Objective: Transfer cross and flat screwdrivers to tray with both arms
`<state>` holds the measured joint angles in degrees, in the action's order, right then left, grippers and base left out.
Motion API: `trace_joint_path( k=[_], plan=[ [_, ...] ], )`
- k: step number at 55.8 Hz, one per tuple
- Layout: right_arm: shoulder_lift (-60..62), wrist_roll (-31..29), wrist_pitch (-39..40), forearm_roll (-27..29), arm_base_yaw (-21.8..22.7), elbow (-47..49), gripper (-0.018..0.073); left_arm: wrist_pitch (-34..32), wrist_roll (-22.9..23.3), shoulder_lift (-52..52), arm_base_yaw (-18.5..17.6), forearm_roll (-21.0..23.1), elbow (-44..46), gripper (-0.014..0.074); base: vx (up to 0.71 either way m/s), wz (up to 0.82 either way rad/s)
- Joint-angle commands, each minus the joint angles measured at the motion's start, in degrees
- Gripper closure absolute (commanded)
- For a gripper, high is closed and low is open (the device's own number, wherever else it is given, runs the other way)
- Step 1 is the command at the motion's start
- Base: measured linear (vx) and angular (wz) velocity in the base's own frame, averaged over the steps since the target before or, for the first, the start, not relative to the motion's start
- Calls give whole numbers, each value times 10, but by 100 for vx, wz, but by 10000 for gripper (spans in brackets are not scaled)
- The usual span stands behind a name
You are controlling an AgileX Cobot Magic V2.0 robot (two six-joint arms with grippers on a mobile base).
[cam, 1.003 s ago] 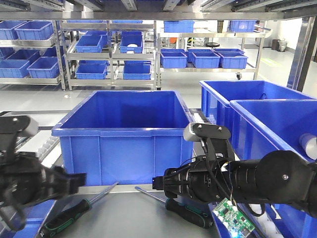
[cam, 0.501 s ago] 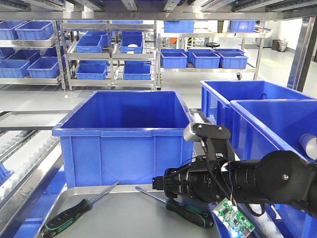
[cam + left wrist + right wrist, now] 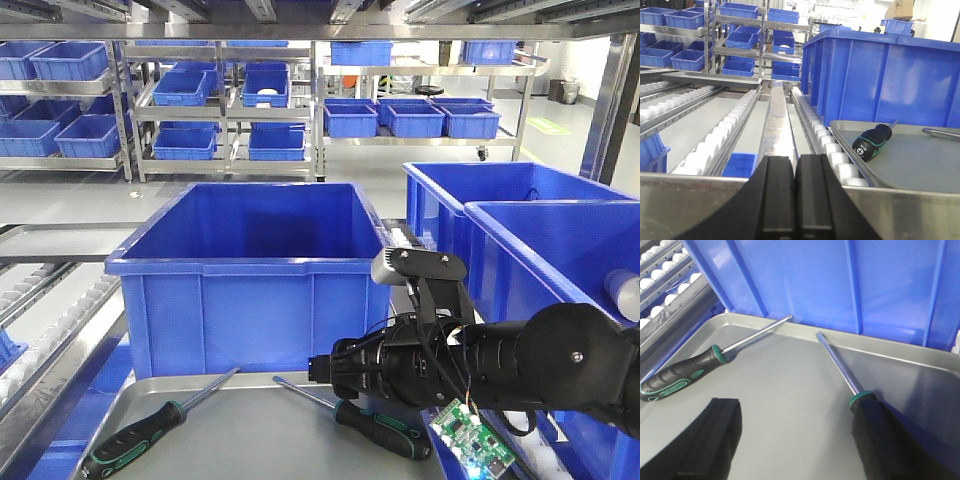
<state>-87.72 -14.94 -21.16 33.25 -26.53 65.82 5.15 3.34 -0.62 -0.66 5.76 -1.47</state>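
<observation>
Both screwdrivers lie flat inside the grey metal tray [image 3: 250,440], which sits directly in front of a deep blue bin [image 3: 250,275]. In the front view, the left screwdriver [image 3: 135,446] lies at about 7 o'clock in the tray, its handle toward the near left corner and its shaft angled up toward 1 o'clock, the tip close to the far rim. The right screwdriver [image 3: 380,428] lies at about 4 o'clock, handle toward the near right and shaft pointing to about 10 o'clock. The two tips are near each other at the far side, apart, so the tools form a shallow V.

The right gripper [image 3: 322,372] hangs just above the right screwdriver's handle. In the right wrist view its two dark fingers [image 3: 710,440] stand apart: one over bare tray floor, the other overlapping the black handle of the right screwdriver [image 3: 860,410]. Nothing is clamped between them.

The left gripper [image 3: 794,195] appears only in the left wrist view, its fingers pressed together with nothing between them, well to the left of the tray, over a metal rail. From there the left screwdriver's handle end [image 3: 871,142] shows at about 2 o'clock, resting on the tray beside a roller conveyor [image 3: 825,145].
</observation>
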Motion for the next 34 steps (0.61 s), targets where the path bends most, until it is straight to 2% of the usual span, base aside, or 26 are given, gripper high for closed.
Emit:
trace_joint_path(
  k=[1,27,34],
  plan=[
    [23,-3,31,7,4,21,11,-48,6,0,0,1,14,603,0,0],
    [25,-5,39,-4,4,19,17,-48,6,0,0,1,14,602,0,0],
    [65,-4,44,-14,9,-13,36,-48,6,0,0,1,14,602,0,0]
  ],
)
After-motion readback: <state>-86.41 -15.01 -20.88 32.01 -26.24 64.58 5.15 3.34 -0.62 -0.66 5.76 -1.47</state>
